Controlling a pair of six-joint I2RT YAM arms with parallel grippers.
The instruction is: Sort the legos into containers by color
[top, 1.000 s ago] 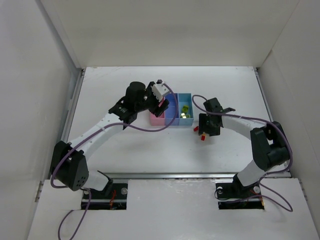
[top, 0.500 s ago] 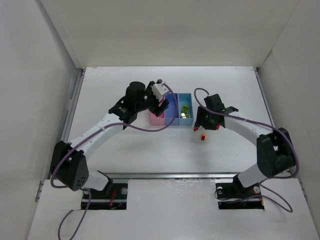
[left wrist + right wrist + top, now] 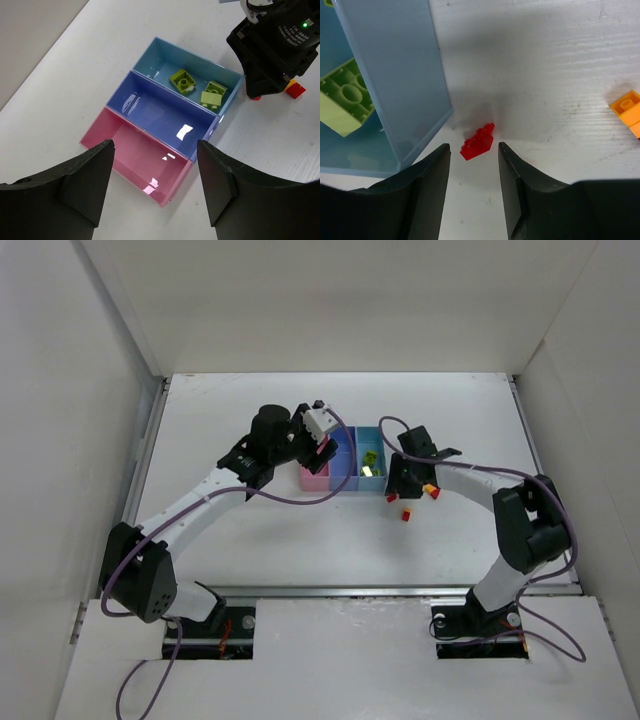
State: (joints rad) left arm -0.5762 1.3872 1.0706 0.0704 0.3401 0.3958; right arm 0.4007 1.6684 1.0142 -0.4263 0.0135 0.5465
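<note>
— So, what is my right gripper doing?

— Your right gripper [image 3: 473,167] is partly open and holds nothing. Its jaws stand one on each side of the red brick [image 3: 478,142]. I cannot see them touching it.

— Where is that brick?

— It lies on the white table [image 3: 545,60], just beside the corner of the light blue bin [image 3: 395,70]. Two green bricks [image 3: 182,80] are already in that bin. An orange brick [image 3: 626,106] lies off to the side, well apart from the red one.

— And my left gripper?

— Your left gripper [image 3: 155,167] is partly open too, with nothing in it. It hangs over the pink bin [image 3: 132,150]. The pink bin and the medium blue bin [image 3: 150,107] next to it have no bricks in them.

— So which step is this?

— I think you are about to pick up the red brick. Next, go down a little, keep the brick in the middle, and squeeze gently. Mind the bin wall, because it is very near one jaw. Then lift the brick and carry it to a bin with no green in it. The pink one looks like a good home for red, but that is only my guess.
</note>
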